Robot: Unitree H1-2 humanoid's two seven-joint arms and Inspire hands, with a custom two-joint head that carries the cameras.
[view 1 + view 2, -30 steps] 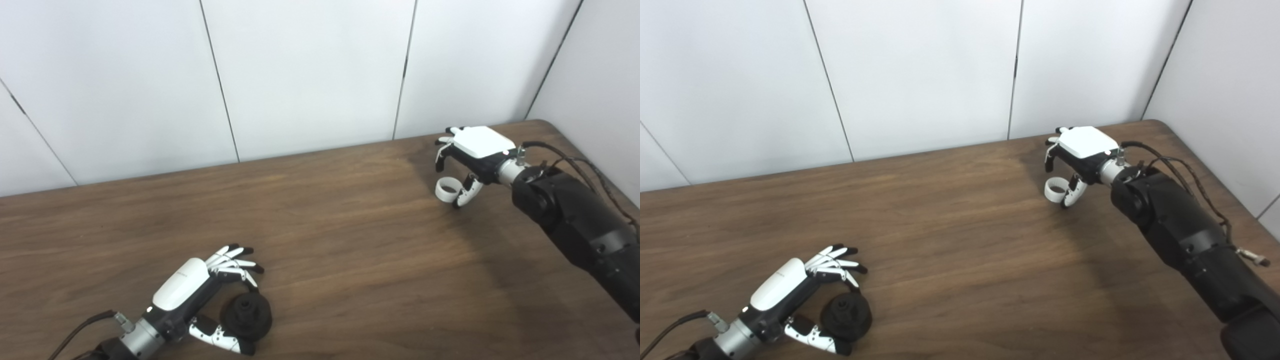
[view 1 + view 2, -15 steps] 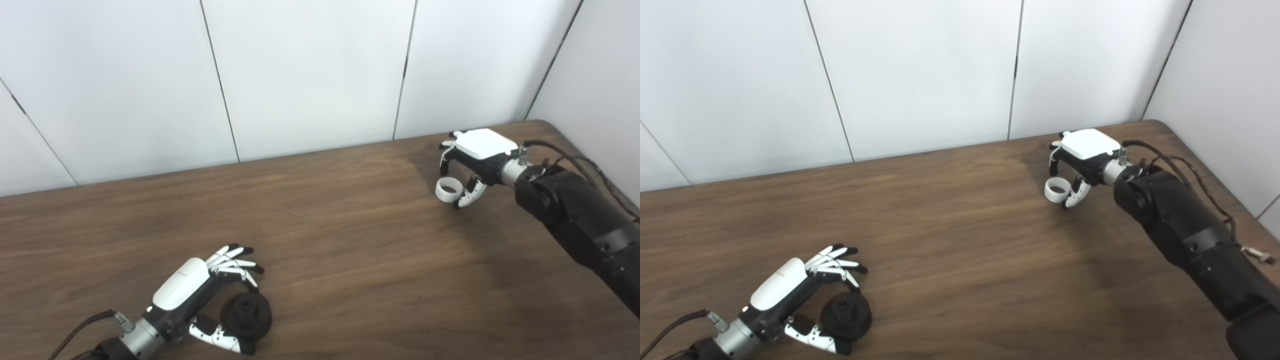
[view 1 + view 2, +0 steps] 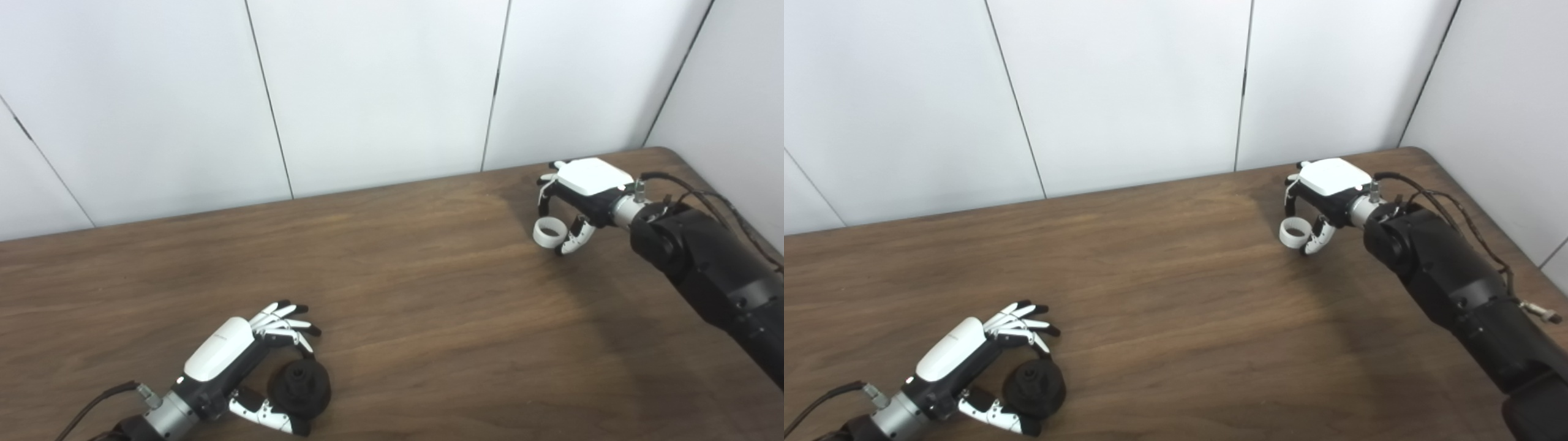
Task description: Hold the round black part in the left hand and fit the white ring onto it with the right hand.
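The round black part [image 3: 300,388] sits on the wooden table [image 3: 429,318] near the front left. My left hand [image 3: 236,361] cups it, fingers arched over its far side and thumb [image 3: 263,415] against its near side, holding it between them. The white ring [image 3: 547,231] lies flat on the table at the far right. My right hand [image 3: 576,199] hovers palm down over it. Its dark fingertips [image 3: 541,205] hang just behind the ring and its thumb [image 3: 572,237] stands at the ring's right edge. The ring rests on the table, not lifted.
White wall panels [image 3: 380,92] run along the table's far edge. The table's rounded far right corner [image 3: 664,150] lies just behind my right hand. My black right forearm [image 3: 710,269] with its cables reaches across the right side.
My right hand has tipped down and closed in over the white ring, which has not moved. The left hand and the black part have shifted only slightly.
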